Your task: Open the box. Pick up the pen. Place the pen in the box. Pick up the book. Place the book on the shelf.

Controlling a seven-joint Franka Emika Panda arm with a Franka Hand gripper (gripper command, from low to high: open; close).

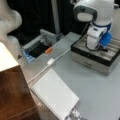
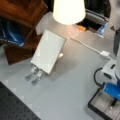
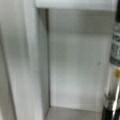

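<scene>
Gripper [image 1: 103, 47] is down inside the open box [image 1: 96, 61] at the table's far right edge in a front view; the jaws themselves are hidden behind the white wrist housing and blue part, so cannot tell if they are wide, narrow or holding anything. In a front view only the box's near corner [image 2: 100, 108] shows, cut off by the frame's bottom right, with the blue gripper part [image 2: 112, 91] just above it. Box lid not distinguishable; grey grooved interior shows, black rim, silvery front wall. Wrist view is very close and blurred: grey compartment walls and floor of the box [image 3: 75, 62], and along the right edge the pen [image 3: 113, 75], slim, silvery middle with dark lower end, cut off by the frame; whether it is touching the box floor or gripped can't be told. Pen not visible in either front view. Book [image 1: 55, 96] is white, spiral edge on its left, lying flat near the table's front left corner, partly overhanging something small at its lower end; also seen in a front view [image 2: 48, 51] just beside the shelf. Shelf [image 1: 13, 92] is dark red-brown wood with pale top, cut off at the left; book is not on it. White cable [image 1: 50, 63] with adapter runs across the grey table [image 1: 100, 95]. Small orange item [image 1: 48, 50] by a dark blue-edged recess [image 1: 37, 48]. Lamp shade [image 2: 68, 10] is bright at the frame's top. Dark background.
</scene>
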